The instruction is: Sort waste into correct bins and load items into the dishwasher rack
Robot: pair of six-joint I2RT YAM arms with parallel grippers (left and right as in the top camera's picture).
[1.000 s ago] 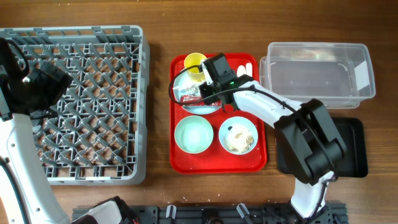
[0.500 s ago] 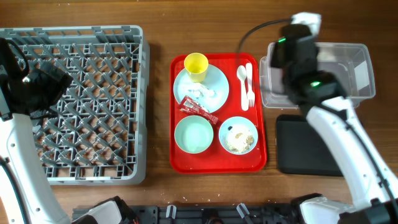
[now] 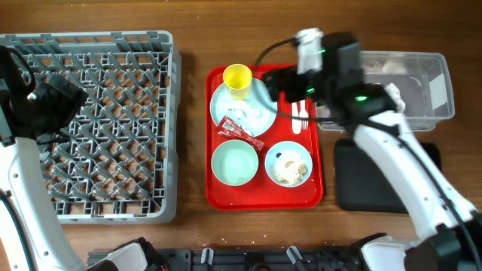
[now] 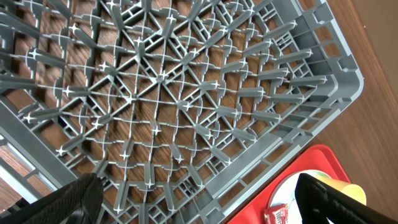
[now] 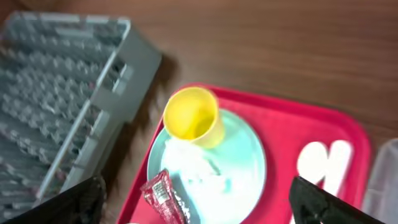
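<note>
My right gripper (image 3: 282,84) hangs open and empty over the far right of the red tray (image 3: 260,197); in its own view the right gripper (image 5: 199,202) is above the pale blue plate (image 5: 242,162). The yellow cup (image 3: 237,77) stands on the plate (image 3: 261,102), and the red sauce packet (image 3: 239,129) lies at the plate's near edge. One bowl (image 3: 235,162) is empty; the other bowl (image 3: 288,165) holds food scraps. A white crumpled napkin (image 3: 389,65) lies in the clear tub (image 3: 429,90). My left gripper (image 4: 199,205) is open over the grey rack (image 3: 113,38).
The white spoon and fork (image 5: 323,158) lie on the tray's right side, partly under my right arm in the overhead view. The black tray (image 3: 354,184) sits near the clear tub, half covered by that arm. The rack fills the table's left side.
My right arm went from the plate to above the clear tub, then back over the tray's far edge, and its jaws opened. The sauce packet shifted toward the plate's near edge. Left arm unmoved.
</note>
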